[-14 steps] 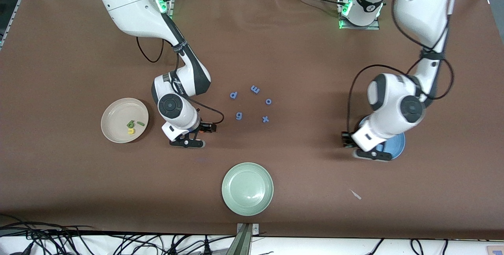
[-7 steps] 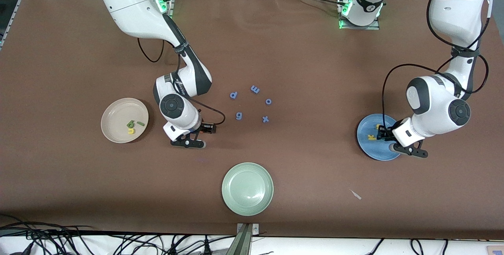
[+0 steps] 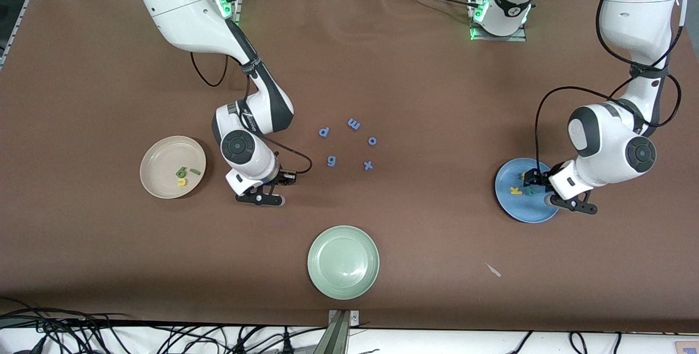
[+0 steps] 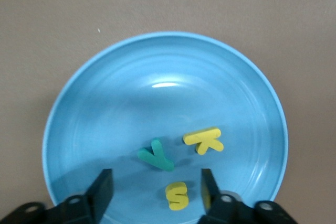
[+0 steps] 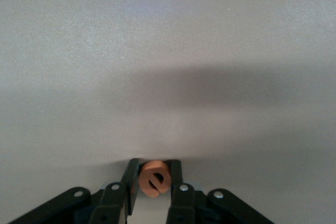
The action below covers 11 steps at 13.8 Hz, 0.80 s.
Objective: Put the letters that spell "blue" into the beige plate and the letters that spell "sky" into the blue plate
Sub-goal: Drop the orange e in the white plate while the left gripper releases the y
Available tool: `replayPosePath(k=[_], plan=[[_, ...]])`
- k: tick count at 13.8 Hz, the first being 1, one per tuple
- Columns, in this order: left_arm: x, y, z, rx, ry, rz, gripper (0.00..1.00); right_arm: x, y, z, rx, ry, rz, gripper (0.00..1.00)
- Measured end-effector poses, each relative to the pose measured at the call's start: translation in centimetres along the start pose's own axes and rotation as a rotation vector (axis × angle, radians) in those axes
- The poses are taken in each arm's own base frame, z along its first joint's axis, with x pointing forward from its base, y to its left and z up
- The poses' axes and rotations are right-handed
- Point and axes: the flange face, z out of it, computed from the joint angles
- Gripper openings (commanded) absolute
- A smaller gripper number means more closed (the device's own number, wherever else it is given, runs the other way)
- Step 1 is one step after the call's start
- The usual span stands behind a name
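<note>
Partly hidden orange e (image 5: 154, 179) between right gripper (image 5: 153, 181) jaws, fingertips in full view

The table (image 3: 109, 261) is plain brown. The blue plate (image 4: 105, 103) holds a teal y (image 4: 156, 155), a yellow k (image 4: 204, 139) and a yellow s (image 4: 177, 195). The beige plate (image 3: 158, 160) holds green and yellow letters. The e (image 5: 154, 178) is orange. Five loose letters (image 3: 349, 143) are blue. A third plate (image 3: 343, 261) is pale green. Both arms are white with black fingers.
</note>
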Motion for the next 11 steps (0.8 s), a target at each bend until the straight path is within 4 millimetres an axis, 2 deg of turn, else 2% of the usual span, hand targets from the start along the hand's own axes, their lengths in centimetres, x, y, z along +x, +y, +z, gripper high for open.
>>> replayPosePath(k=[2,3,5,7,8,11], plan=[[-1.1,0.4,-1.1,-0.004,0.006,-0.002,1.00,0.1,0.1,-0.1,-0.004,-0.006,0.000,0.13],[-1.6,0.4,-3.3,0.000,0.037,-0.006,1.00,0.2,0.3,-0.5,-0.010,-0.013,-0.003,0.13],[-2.7,1.1,-10.6,0.000,0.118,-0.002,1.00,0.8,1.3,-2.4,-0.027,-0.032,-0.048,0.13],[-5.3,3.0,-17.9,-0.010,0.100,0.013,1.00,1.7,4.2,-4.7,-0.067,-0.078,-0.117,0.13],[-6.6,3.9,-20.7,0.016,0.073,0.009,1.00,2.3,6.2,-5.9,-0.088,-0.106,-0.153,0.13],[-8.8,8.4,-26.9,0.058,-0.011,-0.024,1.00,3.7,12.8,-9.1,-0.138,-0.189,-0.234,0.13]])
